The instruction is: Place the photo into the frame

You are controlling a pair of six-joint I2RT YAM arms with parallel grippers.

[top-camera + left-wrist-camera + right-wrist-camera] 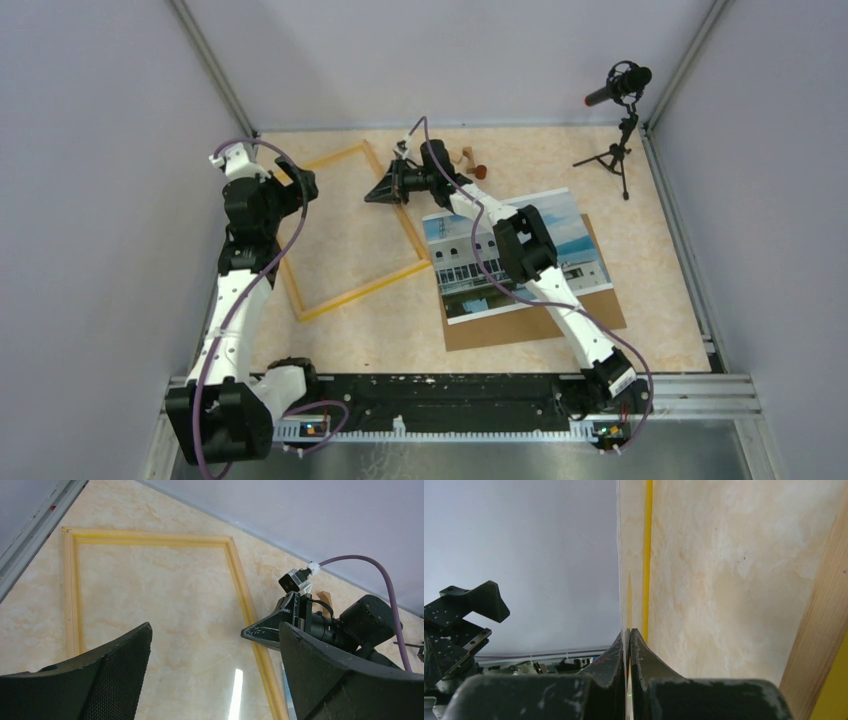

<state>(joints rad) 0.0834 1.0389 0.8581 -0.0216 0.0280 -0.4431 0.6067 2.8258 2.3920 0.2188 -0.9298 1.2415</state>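
Top view: logging the frame (365, 290) as lying flat on the marbled table (650, 230), left of centre, skewed, nothing inside it. Placing the photo (462, 282) to its right, face up on the brown backing board (540, 328), left edge just beside the frame's near-right corner, touching or not unclear. Not yet in. Noting the right gripper (372, 196) reaching over the far end of the frame's right rail, jaws pinched together. Noting the left gripper (303, 185) hovering over the frame's far-left part, spread wide, carrying nothing. Tagging a microphone (620, 90) on a tripod, far right.

Left wrist view: looking down past the wide-open left gripper (215, 630) onto the frame (150, 537), bare table showing through it. Catching the right gripper (246, 631) with tip over or on the right rail; cannot tell which.

Right wrist view: seeing the right gripper (628, 632) with fingers (611, 655) pressed flat together, the edge of a thin clear sheet between. Picking up pale wood of the frame (819, 630) close at the right edge.

Judging the step as laying the clear sheet into the frame before fetching the photo. Doing it well probably means:
- setting the sheet's edge against the rail's inner side
- lowering slowly, without bending the thin sheet
- squaring the sheet to the opening
- bracing the opposite rail with the open left gripper
- steering clear of the photo's edge
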